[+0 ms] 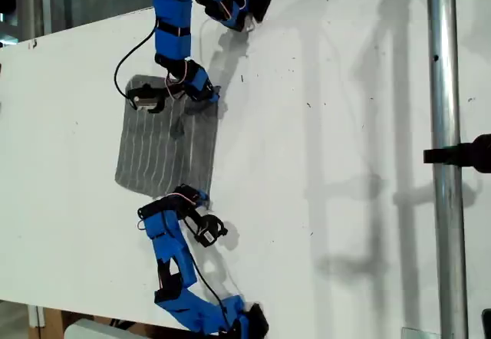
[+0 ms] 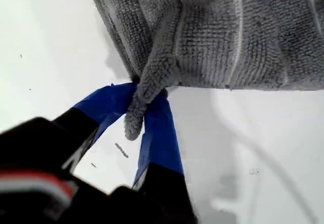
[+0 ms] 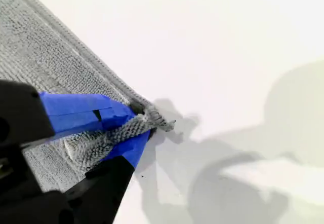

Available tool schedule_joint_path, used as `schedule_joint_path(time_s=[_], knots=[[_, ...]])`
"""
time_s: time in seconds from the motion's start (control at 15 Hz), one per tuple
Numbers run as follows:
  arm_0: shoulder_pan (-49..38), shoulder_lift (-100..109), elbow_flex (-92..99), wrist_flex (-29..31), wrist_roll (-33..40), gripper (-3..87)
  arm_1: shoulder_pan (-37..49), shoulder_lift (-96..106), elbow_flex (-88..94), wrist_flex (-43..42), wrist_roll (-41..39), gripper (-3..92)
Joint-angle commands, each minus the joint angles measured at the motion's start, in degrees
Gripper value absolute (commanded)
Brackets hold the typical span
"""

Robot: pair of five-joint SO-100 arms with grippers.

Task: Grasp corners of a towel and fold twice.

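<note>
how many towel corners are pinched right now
2: one corner in my first end effector, one corner in my second end effector. The towel's other corners lie free.

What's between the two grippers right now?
In the exterior view, only the towel spans between them, flat on the table. My first gripper and second gripper each pinch a corner.

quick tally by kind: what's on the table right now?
Towel: 1
Blue arms: 2, my first pincer and my second pincer, each shut on a towel corner
Total: 3
</note>
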Motion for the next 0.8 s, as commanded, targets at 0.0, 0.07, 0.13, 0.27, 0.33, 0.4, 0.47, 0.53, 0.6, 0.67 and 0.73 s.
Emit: schedule_joint_path(time_s=[0.0, 0.07, 0.13, 0.27, 0.33, 0.4, 0.47, 0.53, 0.6, 0.67, 0.73], knots=[[3.2, 7.4, 0.0, 3.6, -1.5, -2.0, -5.0, 5.4, -0.8, 2.0, 3.9, -0.2], [4.9, 10.5, 1.0, 4.6, -3.1, -2.0, -9.3, 6.9, -1.9, 3.9, 7.3, -0.2], [7.4, 14.4, 3.5, 4.6, -4.8, -2.1, -14.4, 8.3, -3.3, 4.9, 11.2, -0.2], [13.8, 20.8, 7.6, 5.2, -8.3, -2.1, -24.8, 7.6, -6.5, 4.2, 18.9, -0.2], [18.3, 23.1, 9.1, 6.6, -9.9, -2.1, -29.7, 5.2, -9.1, 3.7, 21.9, -0.2], [23.4, 25.6, 11.8, 7.1, -12.2, -2.1, -34.5, 1.2, -12.7, 3.6, 24.4, -0.2], [28.5, 27.5, 14.5, 7.2, -14.9, -2.1, -38.3, -3.2, -17.3, 3.8, 26.1, -0.2], [32.9, 28.5, 15.8, 7.7, -17.7, -2.1, -41.0, -6.8, -23.1, 5.2, 26.9, -0.2], [35.2, 29.4, 16.2, 7.8, -19.5, -2.1, -41.3, -9.3, -28.3, 8.3, 27.0, -0.2], [34.6, 30.5, 17.3, 7.4, -19.9, -2.1, -39.6, -9.4, -30.4, 10.7, 25.8, -0.2], [31.1, 30.9, 19.0, 6.5, -17.9, -2.1, -35.4, -7.9, -29.5, 12.9, 24.9, -0.2]])
